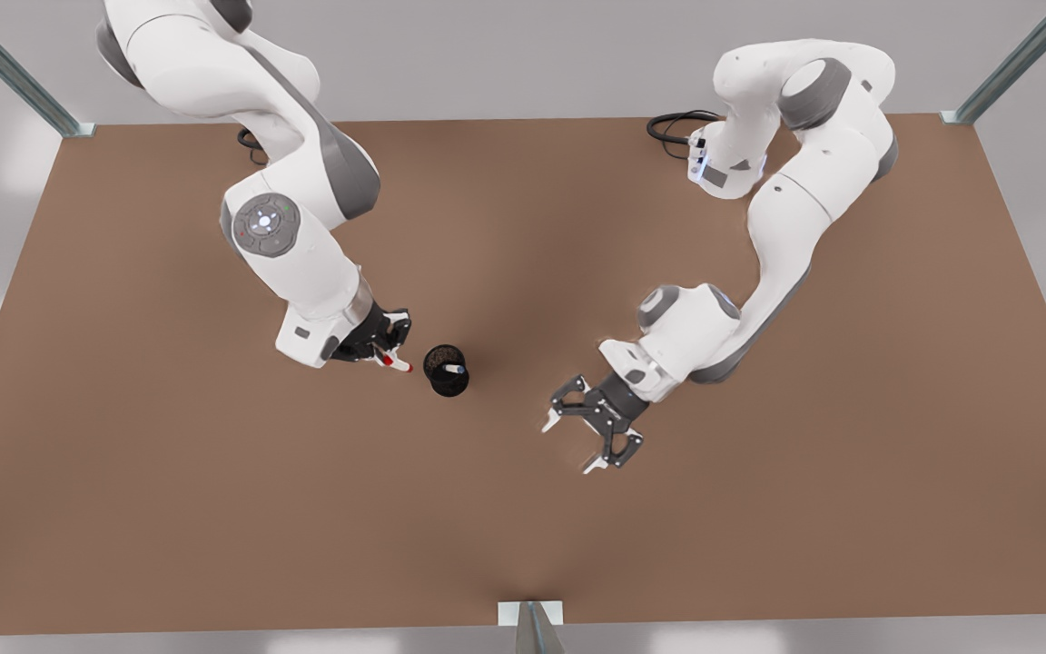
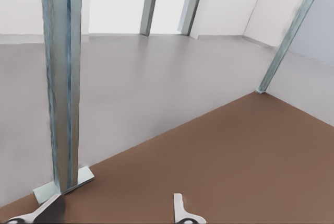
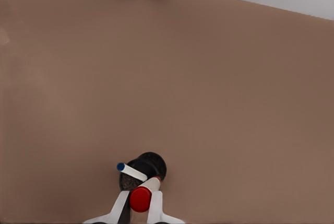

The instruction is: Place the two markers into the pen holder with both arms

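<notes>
Near the bench's middle, the left tool (image 1: 591, 440) hangs empty, fingers spread, arm bent low. Beside it, the pen holder (image 1: 447, 370) holds the blue marker (image 1: 455, 370). The right tool (image 1: 385, 345), angled down, clamps the red marker (image 1: 393, 361), likely light, stiff, best pinched mid-barrel.

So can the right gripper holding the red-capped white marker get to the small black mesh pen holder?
Probably yes: the right gripper, shut on the red-capped marker, hangs beside the pen holder, nothing between them.
</notes>
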Tool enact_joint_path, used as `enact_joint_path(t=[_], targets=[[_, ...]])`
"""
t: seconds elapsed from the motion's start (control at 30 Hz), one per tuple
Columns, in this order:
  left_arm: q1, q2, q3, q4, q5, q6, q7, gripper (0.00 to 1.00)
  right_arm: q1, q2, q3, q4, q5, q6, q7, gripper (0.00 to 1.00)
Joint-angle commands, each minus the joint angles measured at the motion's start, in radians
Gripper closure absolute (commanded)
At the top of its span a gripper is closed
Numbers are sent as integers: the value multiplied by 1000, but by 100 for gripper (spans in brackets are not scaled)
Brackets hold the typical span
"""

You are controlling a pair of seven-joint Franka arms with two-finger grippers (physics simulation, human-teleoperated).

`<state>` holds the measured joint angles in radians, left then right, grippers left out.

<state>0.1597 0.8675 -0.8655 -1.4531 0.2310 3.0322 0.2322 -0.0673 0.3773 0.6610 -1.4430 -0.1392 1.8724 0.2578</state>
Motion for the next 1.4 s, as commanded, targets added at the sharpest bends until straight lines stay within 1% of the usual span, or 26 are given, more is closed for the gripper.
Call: enact_joint_path(t=[0.0, 0.03, 0.07, 0.1, 0.13, 0.17, 0.27, 0.3, 0.33, 0.37, 0.4, 0.43, 0.5, 0.53, 0.77, 1.03, 1.27, 1.33, 1.37], targets=[[41, -2, -18, 180, 37, -895, 30, 0, 34, 17, 2, -8, -46, 59, 186, 79], [76, -10, 8, 240, 37, -1070, -11, 0, 55, 29, 2, -14, -56, 70, 218, 79], [136, -36, 6, 240, 42, -1190, -65, 0, 64, 31, 2, -31, -57, 70, 221, 79], [198, -110, 17, 238, 76, -1315, -91, 0, 64, 31, 2, -47, -57, 70, 221, 79], [265, -202, 16, 238, 77, -1443, -253, 0, 64, 29, 2, -53, -57, 70, 227, 79], [288, -265, 19, 240, 80, -1527, -326, 0, 63, 26, 2, -65, -57, 65, 227, 79], [367, -350, 28, 238, 77, -1573, -402, 0, 54, 15, 2, -97, -57, 59, 242, 79], [220, -444, 256, 237, 57, -1567, -401, 0, 57, 15, 2, -99, -57, 59, 255, 79], [60, -525, 512, 214, -111, -1564, -399, 0, 58, 15, 2, -105, -57, 60, 256, 79], [-25, -571, 649, 175, -196, -1564, -396, 0, 61, 17, 2, -105, -57, 62, 256, 79], [-54, -607, 684, 123, -205, -1560, -396, 0, 63, 18, 2, -105, -57, 63, 265, 79], [-109, -624, 747, 105, -208, -1558, -396, 0, 76, 20, 2, -105, -57, 65, 282, 79], [-128, -611, 769, 106, -223, -1560, -399, 0, 83, 19, 2, -114, -71, 65, 294, 79], [-120, -605, 769, 111, -255, -1560, -398, 0, 83, 20, 2, -114, -73, 65, 294, 79], [-126, -559, 769, 114, -260, -1544, -402, 0, 84, 31, 2, -139, -100, 70, 299, 79], [-126, -545, 766, 114, -260, -1543, -402, 0, 84, 45, 0, -183, -122, 178, 301, 79], [-123, -535, 769, 114, -275, -1538, -401, 0, 84, 48, 0, -220, -137, 186, 314, 79], [-123, -535, 769, 114, -275, -1535, -399, 0, 81, 48, 0, -257, -138, 223, 316, 79], [-123, -533, 769, 114, -275, -1535, -401, 0, 77, 48, 0, -284, -166, 234, 317, 74]])
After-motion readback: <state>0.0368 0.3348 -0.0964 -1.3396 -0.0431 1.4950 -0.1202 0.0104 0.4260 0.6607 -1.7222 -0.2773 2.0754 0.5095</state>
